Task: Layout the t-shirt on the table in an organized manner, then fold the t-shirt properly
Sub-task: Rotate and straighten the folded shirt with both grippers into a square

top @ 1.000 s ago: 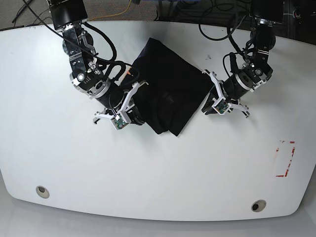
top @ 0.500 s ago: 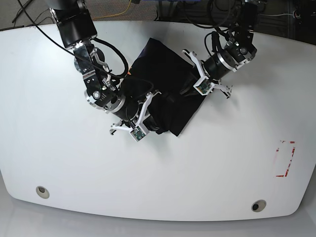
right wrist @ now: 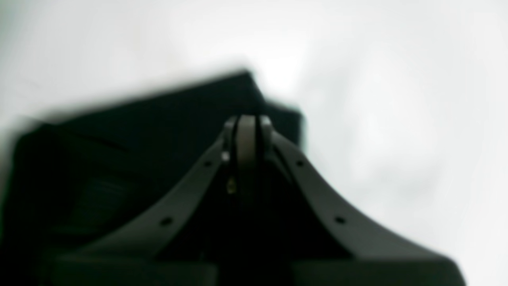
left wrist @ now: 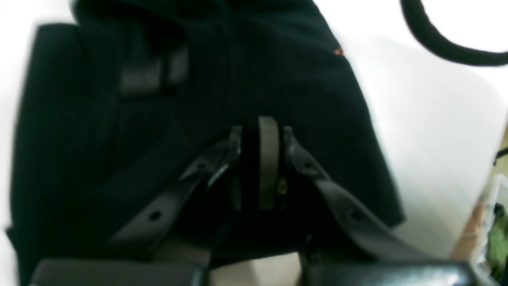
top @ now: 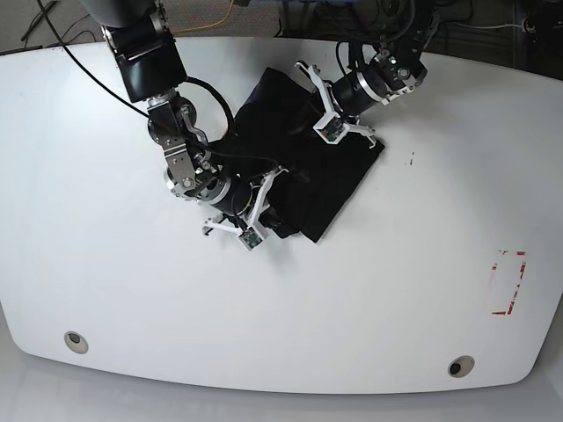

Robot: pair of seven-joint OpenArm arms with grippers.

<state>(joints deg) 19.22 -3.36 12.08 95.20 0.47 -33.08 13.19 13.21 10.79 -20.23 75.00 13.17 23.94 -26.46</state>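
Black t-shirt (top: 308, 167) folded small, lying on white table (top: 413, 290) toward 12 o'clock. Left gripper (top: 318, 121) pressed together over the fabric's 12 o'clock edge; right gripper (top: 271, 215) pressed together at its 7 o'clock corner; its grip on cloth undeterminable

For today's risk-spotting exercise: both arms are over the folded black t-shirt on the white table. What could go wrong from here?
1. The left gripper is shut in the air above the t-shirt; lowering it could push the fold open.
2. The right gripper, shut, sits low at the shirt's near corner and might snag and skew it.
3. Both arms crowd one small bundle and might collide.
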